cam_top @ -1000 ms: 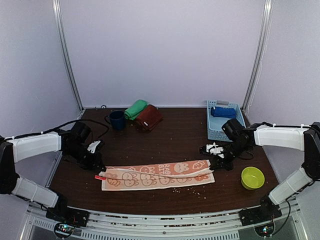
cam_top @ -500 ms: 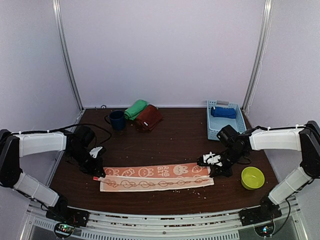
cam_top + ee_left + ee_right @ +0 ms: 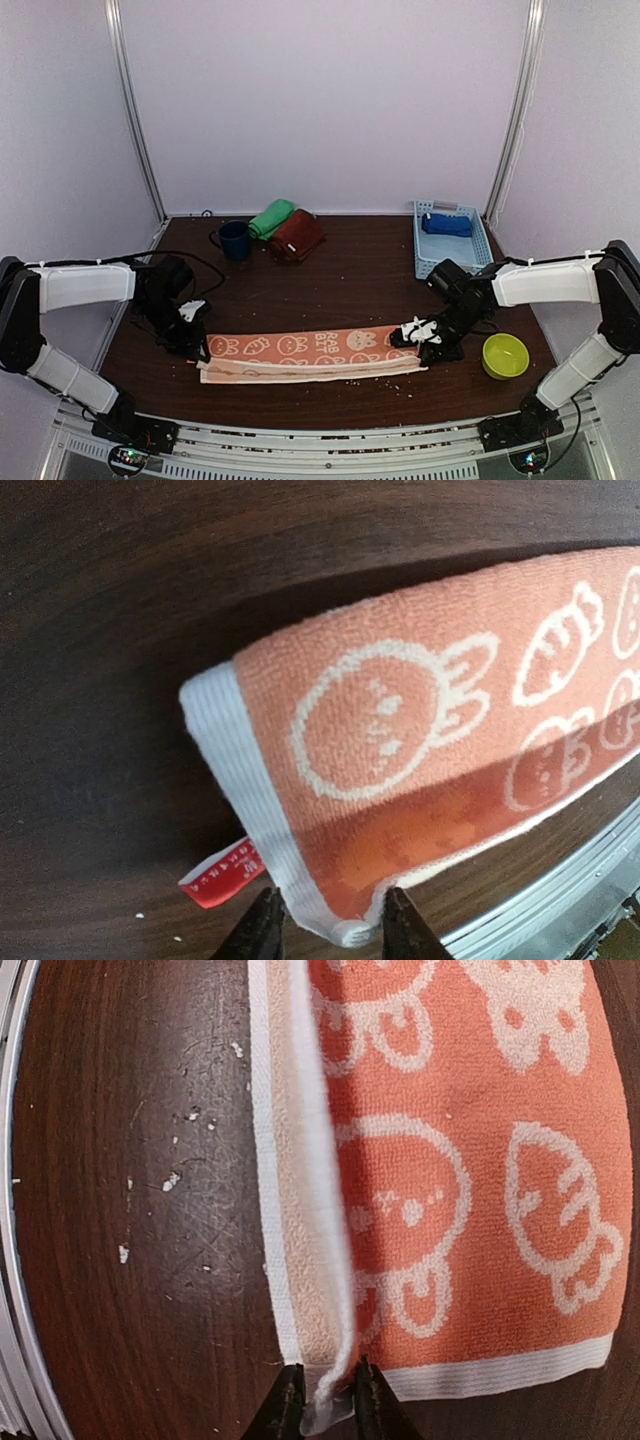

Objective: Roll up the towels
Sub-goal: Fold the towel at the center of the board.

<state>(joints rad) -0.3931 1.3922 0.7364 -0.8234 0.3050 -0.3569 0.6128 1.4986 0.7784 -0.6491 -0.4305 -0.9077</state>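
Near edge of counter: pinching the orange bunny towel (image 3: 310, 355) at both short ends, left gripper (image 3: 195, 345) clamped on the left corner hem, right gripper (image 3: 425, 340) clamped on the right corner hem. Against a second ago, lying narrower and doubled, far long edge drawn over toward the near one, so reads as lengthwise fold about finished, rolling not yet begun. Toward the far edge: green towel (image 3: 271, 218) and maroon towel (image 3: 297, 236) looking rolled beside the mug (image 3: 235, 240), blue towel (image 3: 446, 225) in the basket (image 3: 425, 262) by the far right corner.
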